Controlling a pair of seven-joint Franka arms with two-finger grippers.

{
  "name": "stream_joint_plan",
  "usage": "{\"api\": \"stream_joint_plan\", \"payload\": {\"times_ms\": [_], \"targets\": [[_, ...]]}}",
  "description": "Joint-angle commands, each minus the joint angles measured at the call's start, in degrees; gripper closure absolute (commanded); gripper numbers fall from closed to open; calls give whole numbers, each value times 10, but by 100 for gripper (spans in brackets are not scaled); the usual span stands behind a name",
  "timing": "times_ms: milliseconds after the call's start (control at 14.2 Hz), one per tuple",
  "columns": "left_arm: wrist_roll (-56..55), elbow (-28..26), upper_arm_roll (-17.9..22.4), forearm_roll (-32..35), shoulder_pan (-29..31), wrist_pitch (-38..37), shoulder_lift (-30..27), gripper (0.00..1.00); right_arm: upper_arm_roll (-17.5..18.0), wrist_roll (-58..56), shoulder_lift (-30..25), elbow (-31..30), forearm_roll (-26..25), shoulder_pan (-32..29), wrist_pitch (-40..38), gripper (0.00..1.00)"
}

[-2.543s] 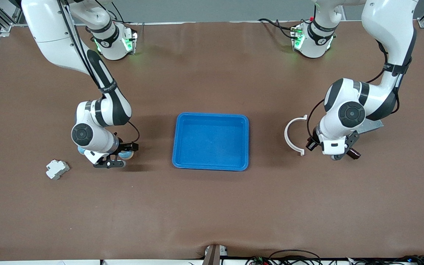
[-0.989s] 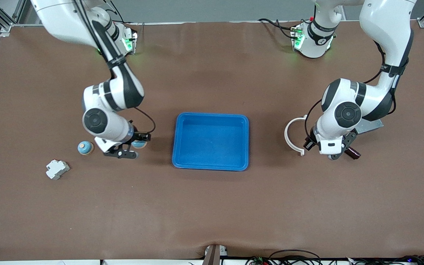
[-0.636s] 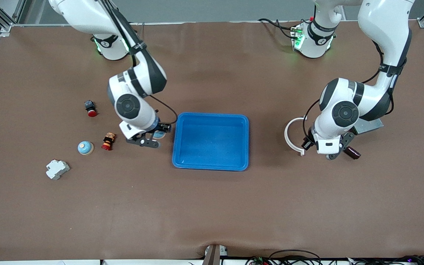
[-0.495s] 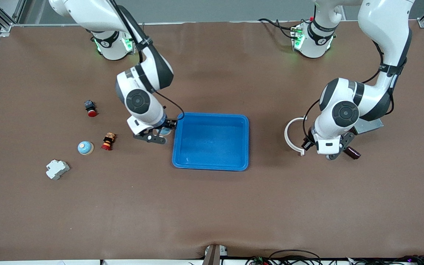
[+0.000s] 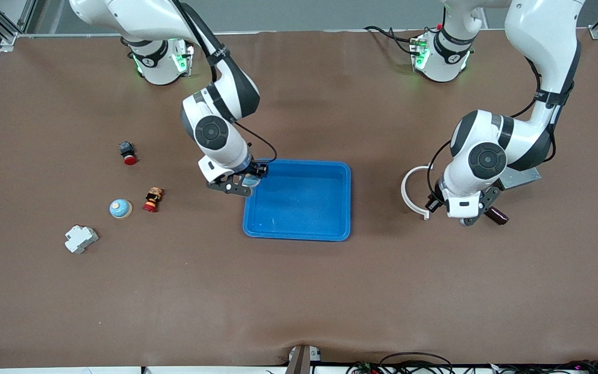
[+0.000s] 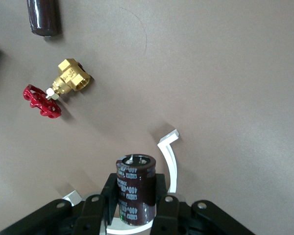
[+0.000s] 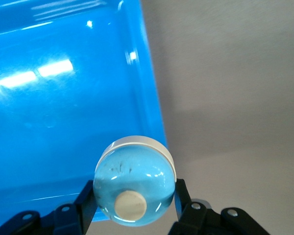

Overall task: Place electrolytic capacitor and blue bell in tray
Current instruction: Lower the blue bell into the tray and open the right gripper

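Right tool: the right tool (image 5: 241, 183) was closed on the blue bell (image 7: 135, 182), one finger on each side of its dome, and hung over the rim of the tray (image 5: 348, 200) at the right arm's end.
Blue bell: a pale blue dome with a white base ring and a white knob; in the right wrist view the knob faced the camera and the base ring faced away, toward the tray's edge below. In the front view the blue bell (image 5: 250, 179) showed only as a small patch between the fingers.
Left tool: the left tool (image 6: 137, 205) was closed on the electrolytic capacitor (image 6: 134, 188), gripping its sides low on the can, above the table (image 5: 299, 291) beside the white C-shaped ring (image 5: 414, 191).
Electrolytic capacitor: a dark brown can with pale print; its long axis ran straight out from the left tool's fingers, with the flat top end toward the camera.
Tray: bright blue, on the middle of the table, well apart from the left tool.
Only in the left wrist view: a brass valve with a red handwheel (image 6: 56, 89) on the table.
Only in the front view: a second blue bell (image 5: 120, 209), a white block (image 5: 81, 238), and two small red-tipped parts (image 5: 152, 199) toward the right arm's end of the table.
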Motion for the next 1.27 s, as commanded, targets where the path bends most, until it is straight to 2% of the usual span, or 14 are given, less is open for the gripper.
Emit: {"api": "stream_joint_plan", "payload": {"times_ms": [0,495,1201], "targets": [[-13,9,-1,5,-2,-11,0,100,-6,7,16,0,22,18,34,94],[-12,11,0,5,2,-18,-2,100,-1,7,65,23,24,31,56,94],[-51,21,-1,6,-4,-22,11,100,-1,6,92,44,24,45,57,93]]}}
